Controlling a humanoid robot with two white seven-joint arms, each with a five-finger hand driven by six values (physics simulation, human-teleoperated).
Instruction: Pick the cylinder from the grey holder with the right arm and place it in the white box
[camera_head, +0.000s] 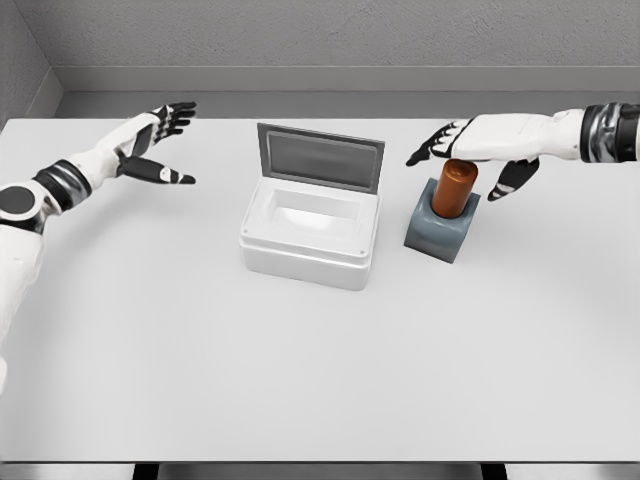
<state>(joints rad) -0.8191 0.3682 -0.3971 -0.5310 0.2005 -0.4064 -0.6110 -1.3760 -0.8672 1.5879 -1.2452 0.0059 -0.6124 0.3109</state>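
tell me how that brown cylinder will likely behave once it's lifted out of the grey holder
The brown cylinder looks rigid and smooth, so it may slip in the fingers of the open right hand. Standing upright in the grey holder, it should lift straight out. Laid on its side, it would probably roll.

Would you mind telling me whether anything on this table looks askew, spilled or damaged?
Nothing stands out. The brown cylinder stands upright in the grey block holder, the white rectangular box sits with its lid raised, and nothing is spilled. The right hand hovers open by the cylinder; the left hand is open.
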